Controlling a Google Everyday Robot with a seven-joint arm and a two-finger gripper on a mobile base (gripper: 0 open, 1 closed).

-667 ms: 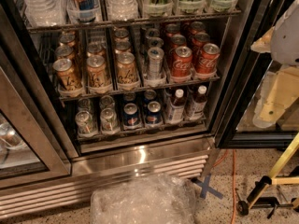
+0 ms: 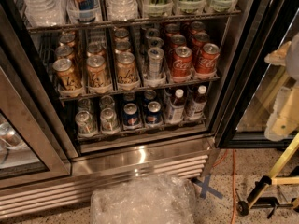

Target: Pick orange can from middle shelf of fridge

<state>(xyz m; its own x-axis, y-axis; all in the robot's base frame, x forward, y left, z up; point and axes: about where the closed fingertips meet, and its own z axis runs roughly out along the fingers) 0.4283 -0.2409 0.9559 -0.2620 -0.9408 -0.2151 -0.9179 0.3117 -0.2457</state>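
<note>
The fridge stands open. Its dark-edged door is swung out at 3 o'clock and a steel post bounds the opening at 9 o'clock. The way in to the middle shelf is free between these two edges. The rack of water bottles overhangs it at 12 o'clock, and the rack of blue cans lies below.

On the floor at 6 o'clock a bundle of clear plastic wrap sits just before the base grille. A blue tape cross is at 5 o'clock.

The hand, pale cream, hangs at the right border at 3 o'clock. It is well apart from the shelf and outside the door. How far open it is I cannot tell, and nothing shows in its hold.

The orange can stands upright at the front of its lane, at 11 o'clock from centre. It is bronze-orange with dark script and a silver lid. Like cans fill the two lanes to its left, and a slim silver can stands in the lane to its right. Red cola cans stand further right.
</note>
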